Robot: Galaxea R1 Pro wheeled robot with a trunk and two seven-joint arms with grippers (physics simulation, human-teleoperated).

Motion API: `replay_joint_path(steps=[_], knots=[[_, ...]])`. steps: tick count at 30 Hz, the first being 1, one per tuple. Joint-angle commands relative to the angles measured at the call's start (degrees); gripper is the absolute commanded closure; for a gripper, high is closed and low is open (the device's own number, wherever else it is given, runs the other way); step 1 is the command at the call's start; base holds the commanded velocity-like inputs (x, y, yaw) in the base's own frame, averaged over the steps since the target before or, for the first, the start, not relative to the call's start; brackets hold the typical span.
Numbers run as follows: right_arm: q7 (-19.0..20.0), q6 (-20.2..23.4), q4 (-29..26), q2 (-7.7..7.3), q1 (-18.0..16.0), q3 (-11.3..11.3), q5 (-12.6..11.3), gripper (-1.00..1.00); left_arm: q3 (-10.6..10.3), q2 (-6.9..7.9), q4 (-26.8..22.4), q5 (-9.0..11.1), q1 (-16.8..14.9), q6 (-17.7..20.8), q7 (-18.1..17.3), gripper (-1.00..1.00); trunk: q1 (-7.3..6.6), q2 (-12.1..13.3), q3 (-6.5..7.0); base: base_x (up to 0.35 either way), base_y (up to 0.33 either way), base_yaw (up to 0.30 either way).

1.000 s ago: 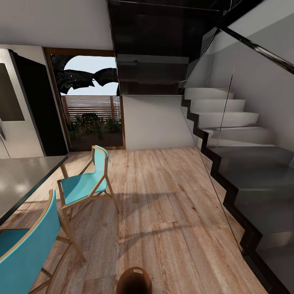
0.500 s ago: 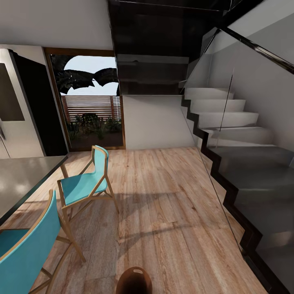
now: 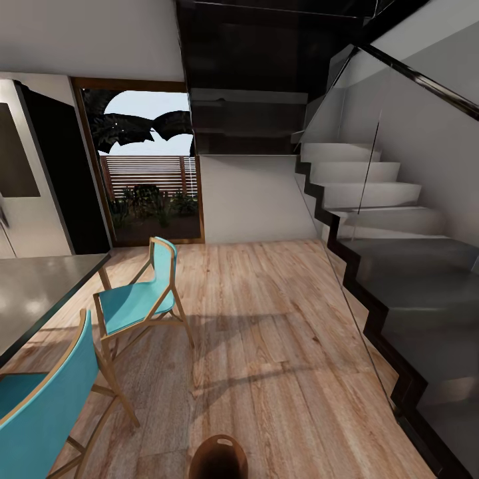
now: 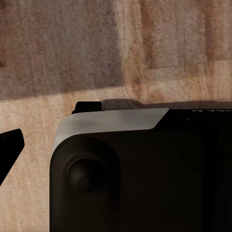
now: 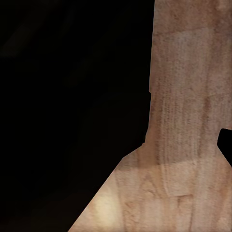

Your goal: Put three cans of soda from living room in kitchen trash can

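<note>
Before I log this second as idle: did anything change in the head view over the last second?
Nothing visibly changed. The bin sits at the same spot at the bottom edge, the two blue chairs stand as before beside the counter, and the stairs and glass door line up exactly, so the camera has not moved either.

Brown tash can low on wood floor
</note>
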Motion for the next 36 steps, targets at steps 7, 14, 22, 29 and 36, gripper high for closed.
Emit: replay_joint_path(steps=[7,14,22,29,36], knots=[[0.0,0.0,0.0,0.0,0.0,0.0,0.0,-1.0,0.0,0.0,0.0,0.0,0.0,0.0,0.0,-1.0,0.0,0.0,0.0,0.0,0.0,0.0],[0.0,0.0,0.0,0.0,0.0,0.0,0.0,-1.0,0.0,0.0,0.0,0.0,0.0,0.0,0.0,-1.0,0.0,0.0,0.0,0.0,0.0,0.0],[0.0,0.0,0.0,0.0,0.0,0.0,0.0,-1.0,0.0,0.0,0.0,0.0,0.0,0.0,0.0,-1.0,0.0,0.0,0.0,0.0,0.0,0.0],[0.0,0.0,0.0,0.0,0.0,0.0,0.0,-1.0,0.0,0.0,0.0,0.0,0.0,0.0,0.0,-1.0,0.0,0.0,0.0,0.0,0.0,0.0],[0.0,0.0,0.0,0.0,0.0,0.0,0.0,-1.0,0.0,0.0,0.0,0.0,0.0,0.0,0.0,-1.0,0.0,0.0,0.0,0.0,0.0,0.0]])
